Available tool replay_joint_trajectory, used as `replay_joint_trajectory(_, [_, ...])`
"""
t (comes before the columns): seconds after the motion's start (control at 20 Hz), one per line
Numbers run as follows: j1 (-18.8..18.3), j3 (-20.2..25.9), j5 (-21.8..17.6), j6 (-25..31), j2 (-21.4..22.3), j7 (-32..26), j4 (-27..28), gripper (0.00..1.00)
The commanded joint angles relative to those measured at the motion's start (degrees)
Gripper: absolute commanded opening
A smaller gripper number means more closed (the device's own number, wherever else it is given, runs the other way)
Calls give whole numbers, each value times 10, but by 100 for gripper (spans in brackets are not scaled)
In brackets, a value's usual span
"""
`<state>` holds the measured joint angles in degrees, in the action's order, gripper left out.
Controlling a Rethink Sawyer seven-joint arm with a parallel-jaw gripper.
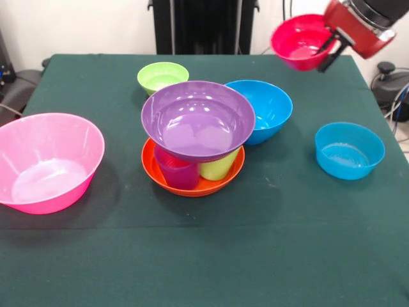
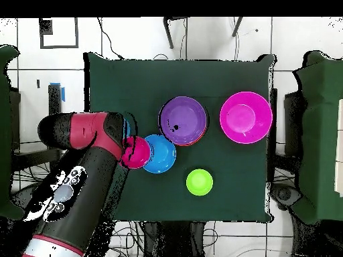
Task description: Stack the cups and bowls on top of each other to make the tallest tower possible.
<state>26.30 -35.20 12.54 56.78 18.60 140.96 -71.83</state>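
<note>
Because every piece here looks like thin glossy plastic, I judge them light, stiff and slippery, best pinched across a rim rather than around the body. At the left of the front view the big pink bowl (image 1: 48, 161) sits alone on the green table (image 1: 204, 268). Further in, the small green bowl (image 1: 162, 77) stands behind the tower (image 1: 195, 137): an orange bowl (image 1: 192, 182) holding a purple cup (image 1: 176, 171) and a lime green cup (image 1: 218, 166), with the big purple bowl (image 1: 198, 118) balanced on them, so it may skate off if nudged. Touching it is the big blue bowl (image 1: 265, 109), then the small light blue bowl (image 1: 349, 150). Upper right, the gripper (image 1: 332, 50) pinches the rim of the small red bowl (image 1: 300, 41), held tilted in the air above the table's corner.
</note>
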Motion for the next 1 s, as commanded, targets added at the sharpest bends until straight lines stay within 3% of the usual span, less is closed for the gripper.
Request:
replay_joint_trajectory(0.05, [-43,-15,-104,-20,-49,-28,107,0])
replay_joint_trajectory(0.65, [-101,11,-168,-37,-67,-73,170,0])
replay_joint_trajectory(1.0, [-124,39,-175,-79,-106,-52,186,0])
